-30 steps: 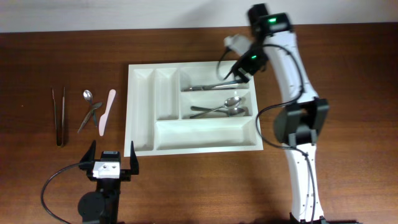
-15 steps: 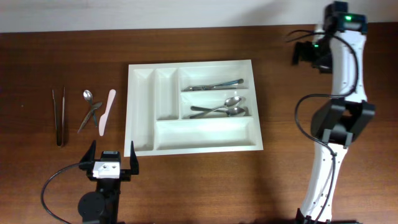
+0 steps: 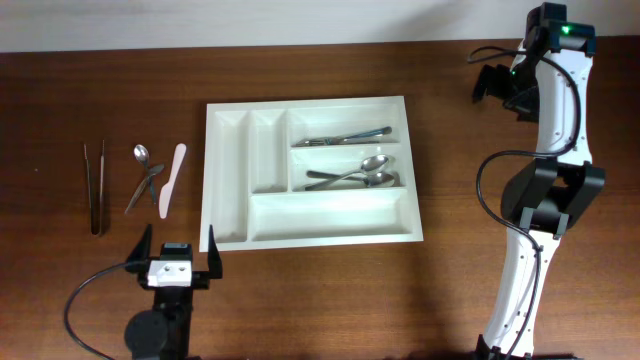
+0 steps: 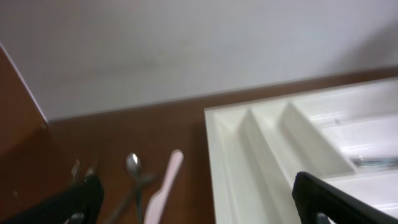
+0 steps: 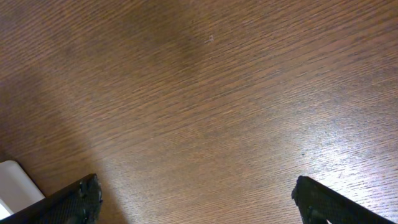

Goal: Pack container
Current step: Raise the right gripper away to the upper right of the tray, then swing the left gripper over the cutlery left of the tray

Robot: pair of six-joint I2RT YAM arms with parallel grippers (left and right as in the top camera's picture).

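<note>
The container (image 3: 305, 103), a big white tray with five compartments, lies mid-table. Metal cutlery (image 3: 345, 135) rests in its top right slot and two spoons (image 3: 355, 176) in the slot below. Left of it on the wood lie long tongs (image 3: 95, 187), a small spoon (image 3: 141, 153), a dark utensil (image 3: 145, 186) and a pale pink knife (image 3: 172, 180). My left gripper (image 3: 180, 240) stands open at the tray's near left corner, holding nothing. Its wrist view shows the container (image 4: 273, 143) and the pink knife (image 4: 163, 186). My right gripper (image 3: 497, 90) is open over bare wood, right of the tray.
The table's back edge meets a white wall just beyond the tray. In the right wrist view a white tray corner (image 5: 15, 183) peeks in at the lower left, between the open gripper (image 5: 196, 199) and the frame edge. The right arm's base (image 3: 520, 300) stands front right.
My right arm has swung away from the tray's top right slot to the far right back of the table, empty. The left arm has not moved.
</note>
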